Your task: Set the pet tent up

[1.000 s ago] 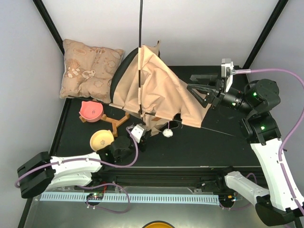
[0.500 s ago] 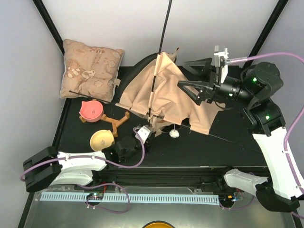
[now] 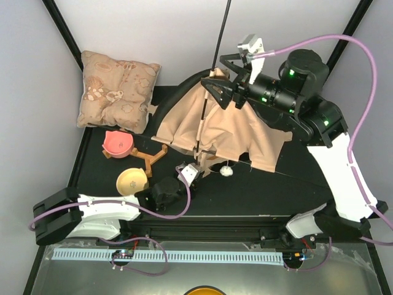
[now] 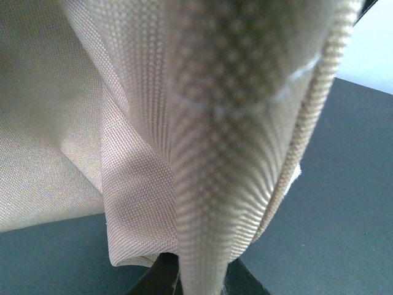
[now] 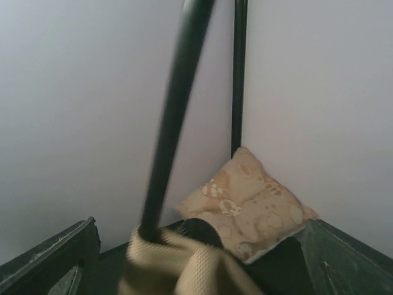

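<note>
On the black table [image 3: 264,190], in the top external view, the pet tent [image 3: 212,126] lay as a slack tan heap at back centre, spreading from its raised peak toward the right front, with black lining showing along its back-left edge. One black pole [image 3: 220,37] gave the long axis: it ran from the tent's near hem up through the peak and on toward the back wall, leaning slightly right. The left gripper [image 3: 195,165] met the near hem; the right gripper [image 3: 221,74] hung at the peak with its jaws spread wide on either side of the pole. A white pompom [image 3: 228,173] lay by the hem. Left of the tent stood a pink bowl [image 3: 118,142], a yellow bowl [image 3: 131,180] and a wooden stand [image 3: 150,157], with a patterned cushion [image 3: 116,89] in the back-left corner. In the left wrist view, a vertical fold of the tent's woven cloth [image 4: 123,123] filled the frame, pinched tight in the closed left gripper [image 4: 202,283] at the bottom edge. In the right wrist view, the pole [image 5: 175,117] rose steeply out of the bunched fabric [image 5: 184,270] between the parted fingers [image 5: 55,258] of the right gripper [image 5: 196,264]; whether either finger touched it could not be told. The cushion [image 5: 252,203] lay beyond.
</note>
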Action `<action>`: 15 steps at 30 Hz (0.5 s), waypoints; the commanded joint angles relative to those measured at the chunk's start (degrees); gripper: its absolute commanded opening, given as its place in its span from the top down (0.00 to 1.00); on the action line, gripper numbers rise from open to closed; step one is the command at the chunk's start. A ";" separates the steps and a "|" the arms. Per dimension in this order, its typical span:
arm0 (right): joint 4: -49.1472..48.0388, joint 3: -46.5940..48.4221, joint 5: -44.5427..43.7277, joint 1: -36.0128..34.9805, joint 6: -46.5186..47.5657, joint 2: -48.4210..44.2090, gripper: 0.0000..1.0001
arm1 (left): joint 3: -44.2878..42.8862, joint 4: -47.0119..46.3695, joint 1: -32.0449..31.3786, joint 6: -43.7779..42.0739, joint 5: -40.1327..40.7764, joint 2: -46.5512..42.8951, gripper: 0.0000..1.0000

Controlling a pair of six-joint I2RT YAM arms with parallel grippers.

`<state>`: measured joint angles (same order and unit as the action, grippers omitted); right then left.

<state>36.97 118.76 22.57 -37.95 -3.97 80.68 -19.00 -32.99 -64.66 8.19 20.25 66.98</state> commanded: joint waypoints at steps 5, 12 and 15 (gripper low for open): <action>4.68 4.50 1.39 -0.88 2.75 3.31 0.80 | -0.16 9.60 -0.84 0.49 -0.06 2.45 0.99; -0.56 -0.93 7.30 -0.89 0.18 -0.75 0.99 | -0.05 9.91 -1.03 0.50 0.05 1.82 0.98; -1.59 -3.34 8.44 -0.89 -0.16 -1.79 0.99 | -0.07 10.79 -1.08 1.15 -0.21 1.03 0.90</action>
<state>38.35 117.80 28.75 -39.03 -4.47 80.64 -19.49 -32.27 -65.28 7.88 20.84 67.51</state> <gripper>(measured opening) 0.083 0.065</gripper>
